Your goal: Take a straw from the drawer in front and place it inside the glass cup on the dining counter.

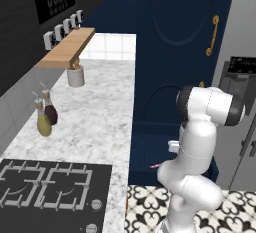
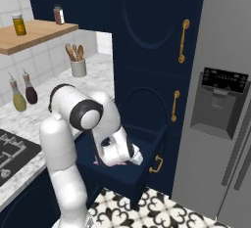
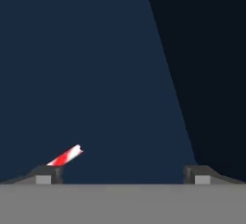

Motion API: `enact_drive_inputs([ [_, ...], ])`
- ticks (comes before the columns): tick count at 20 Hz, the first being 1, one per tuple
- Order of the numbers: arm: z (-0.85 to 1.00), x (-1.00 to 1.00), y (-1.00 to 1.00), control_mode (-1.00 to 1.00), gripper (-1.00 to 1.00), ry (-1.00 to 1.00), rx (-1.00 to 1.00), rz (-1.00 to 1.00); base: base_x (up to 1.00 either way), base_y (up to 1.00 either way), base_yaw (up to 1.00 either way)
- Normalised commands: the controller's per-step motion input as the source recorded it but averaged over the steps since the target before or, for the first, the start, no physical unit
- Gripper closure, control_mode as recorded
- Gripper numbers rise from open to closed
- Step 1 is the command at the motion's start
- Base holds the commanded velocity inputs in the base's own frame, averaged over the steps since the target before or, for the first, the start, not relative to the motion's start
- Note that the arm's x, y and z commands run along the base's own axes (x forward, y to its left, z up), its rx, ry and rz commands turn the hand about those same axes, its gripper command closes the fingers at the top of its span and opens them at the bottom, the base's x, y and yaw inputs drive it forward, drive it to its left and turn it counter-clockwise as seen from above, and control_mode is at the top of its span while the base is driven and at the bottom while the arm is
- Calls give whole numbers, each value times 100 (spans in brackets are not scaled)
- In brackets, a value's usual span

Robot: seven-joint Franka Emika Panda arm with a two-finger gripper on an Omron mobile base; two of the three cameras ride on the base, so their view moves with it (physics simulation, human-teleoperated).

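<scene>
One straw (image 3: pixel 66 155) beside claw (image 3: pixel 120 174) fingertip, drawer (image 3: pixel 91 83) floor

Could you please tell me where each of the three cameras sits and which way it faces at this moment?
Left base view: behind the arm's left, looking forward and down over the marble counter; white arm at lower right.
Right base view: behind its right, facing the open drawer; arm at lower left, reaching in.
Hand view: on the hand, looking into the drawer; fingertips at bottom, straw beside one.
Both base views share the utensil crock.
</scene>
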Motion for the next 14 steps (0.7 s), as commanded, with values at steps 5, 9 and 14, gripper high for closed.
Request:
enact_drive_inputs([
  [5,19,-3,20,-100,-100,0,0,-11,0,0,0],
  [9,25,5,62,-100,-100,6,1,-12,0,0,0],
  [14,18,32,35,-100,-100,8,1,-15,0,0,0],
])
